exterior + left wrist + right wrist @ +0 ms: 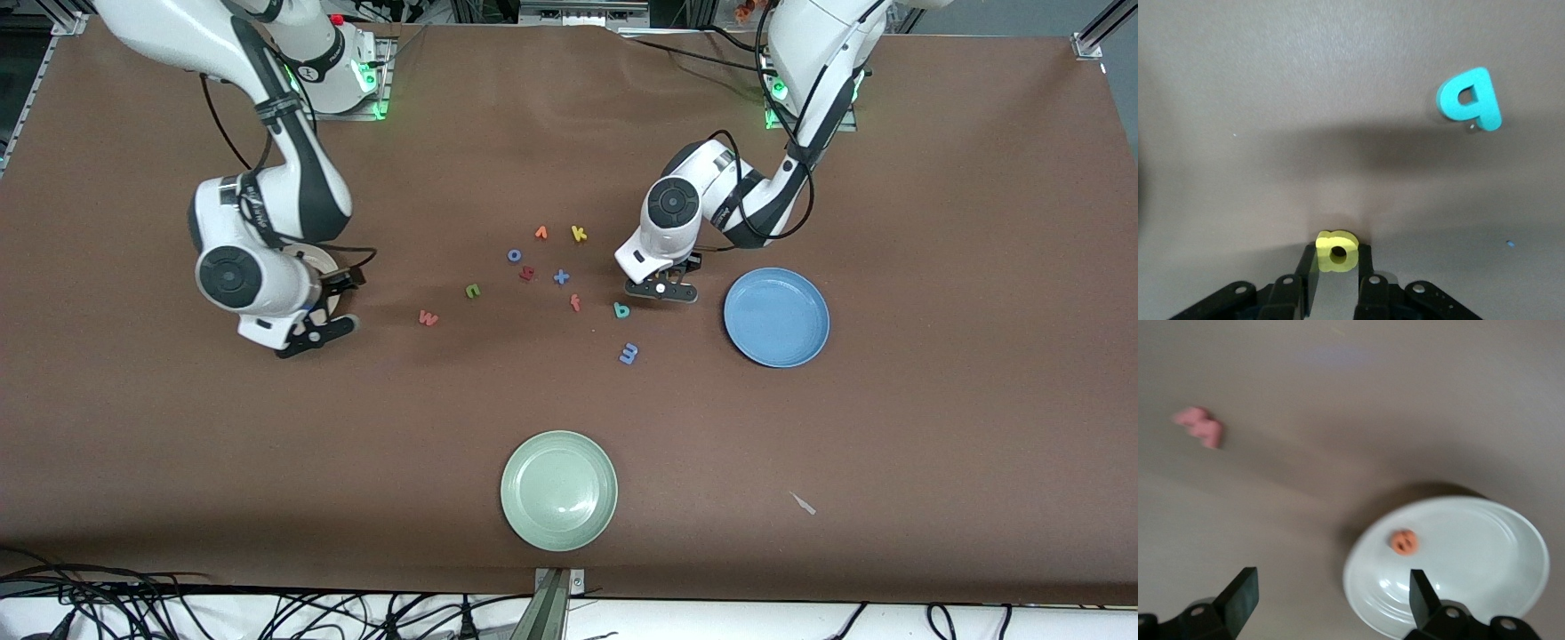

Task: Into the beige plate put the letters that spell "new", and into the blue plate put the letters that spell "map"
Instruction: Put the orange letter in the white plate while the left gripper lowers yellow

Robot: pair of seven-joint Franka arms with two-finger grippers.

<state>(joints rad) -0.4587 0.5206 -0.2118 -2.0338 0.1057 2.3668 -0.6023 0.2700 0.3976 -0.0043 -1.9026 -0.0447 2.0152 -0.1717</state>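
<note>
My left gripper [660, 289] [1337, 259] is down at the table, shut on the yellow "a" [1337, 251]. The teal "p" [621, 310] [1469, 99] lies close by, and the blue "m" [629, 354] is nearer the front camera. The blue plate [776, 317] sits beside them toward the left arm's end. My right gripper [316, 336] [1331, 587] hangs open over the beige plate [322, 258] [1485, 587], which the arm mostly hides in the front view. The orange "e" [1404, 542] lies in that plate. The salmon "w" [428, 317] [1200, 427] and green "n" [472, 290] rest on the table.
More letters lie mid-table: a blue "o" [514, 255], a dark red letter [526, 274], a blue "x" [561, 277], an orange "v" [540, 233], a yellow "k" [579, 234] and a red "f" [575, 303]. A pale green plate [558, 490] sits near the front edge.
</note>
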